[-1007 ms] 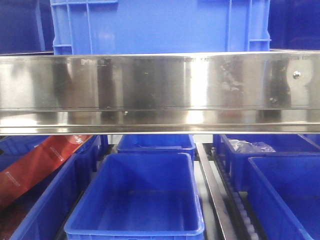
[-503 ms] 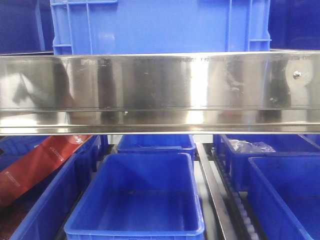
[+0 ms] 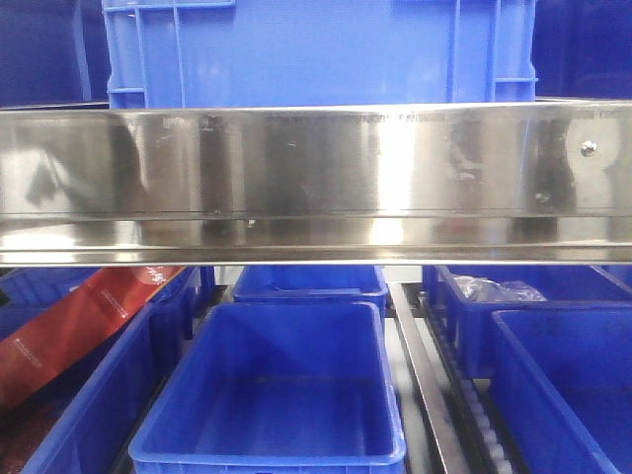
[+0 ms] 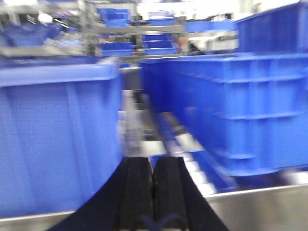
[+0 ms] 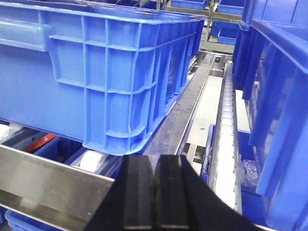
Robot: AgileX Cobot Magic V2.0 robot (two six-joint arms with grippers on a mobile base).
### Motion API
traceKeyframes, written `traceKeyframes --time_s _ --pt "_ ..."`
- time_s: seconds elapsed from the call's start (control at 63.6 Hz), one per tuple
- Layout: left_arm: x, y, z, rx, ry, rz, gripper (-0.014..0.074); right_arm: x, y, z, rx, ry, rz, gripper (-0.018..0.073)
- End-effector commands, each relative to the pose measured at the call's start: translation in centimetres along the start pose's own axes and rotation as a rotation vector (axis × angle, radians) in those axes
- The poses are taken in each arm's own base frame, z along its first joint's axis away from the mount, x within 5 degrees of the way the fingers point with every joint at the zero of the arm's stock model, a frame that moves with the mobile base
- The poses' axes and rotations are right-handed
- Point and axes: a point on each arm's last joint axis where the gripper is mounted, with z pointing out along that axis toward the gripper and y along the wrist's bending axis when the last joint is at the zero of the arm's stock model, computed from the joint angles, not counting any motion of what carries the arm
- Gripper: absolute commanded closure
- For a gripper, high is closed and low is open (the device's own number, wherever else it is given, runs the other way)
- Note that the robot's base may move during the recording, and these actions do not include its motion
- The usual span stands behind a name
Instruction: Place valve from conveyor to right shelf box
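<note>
- Blue plastic pretty much everywhere. From the front view, a wide shiny steel shelf rail (image 3: 316,183) cuts across the middle, with a big blue crate (image 3: 316,49) sitting on the level above it.
- Below the rail there's an open blue bin (image 3: 272,395) dead centre, nothing in it that I can make out. Another small bin (image 3: 311,281) sits right behind it.
- Off to the left, a red package (image 3: 74,326) lies tilted in a neighbouring bin. On the right, a bin holds a clear plastic bag (image 3: 494,289), and a roller track (image 3: 474,415) runs between the centre bin and the right ones.
- My left gripper (image 4: 153,192): black fingers pressed together, nothing pinched between them. It points down a gap between two blue crates; the view is blurry.
- My right gripper (image 5: 155,192): also closed flat, pads touching, holding nothing. It sits just over the steel rail (image 5: 43,183), with a ribbed blue crate (image 5: 96,72) to the left and white rollers (image 5: 228,130) running away on the right.
- The valve: can't spot it in any of my views.
</note>
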Motion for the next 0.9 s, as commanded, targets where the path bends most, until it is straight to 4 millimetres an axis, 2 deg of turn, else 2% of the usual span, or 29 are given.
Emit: traceKeyframes --time_s 0.0,0.252,0.378,0.425,0.881 --pt "0.8 0.2 -0.4 -0.044 -0.003 0.014 0.0707 -0.1 -0.1 -0.1 0.008 -0.026 -0.009 0.0722" --pt "5.8 0.2 -1.6 -0.136 -0.004 0.001 0.0707 -0.1 -0.1 -0.1 0.008 -0.026 -0.009 0.0722" --pt "8.4 0.0 -1.3 -0.135 0.008 -0.013 0.0707 -0.1 -0.1 -0.1 0.008 -0.026 -0.009 0.0722" --pt "8.1 0.0 -1.3 -0.139 -0.036 -0.01 0.0707 -0.1 -0.1 -0.1 0.008 -0.028 -0.009 0.0722" --pt "8.4 0.0 -1.3 -0.137 -0.01 -0.012 0.0707 -0.2 -0.1 -0.1 0.009 -0.034 -0.009 0.0722"
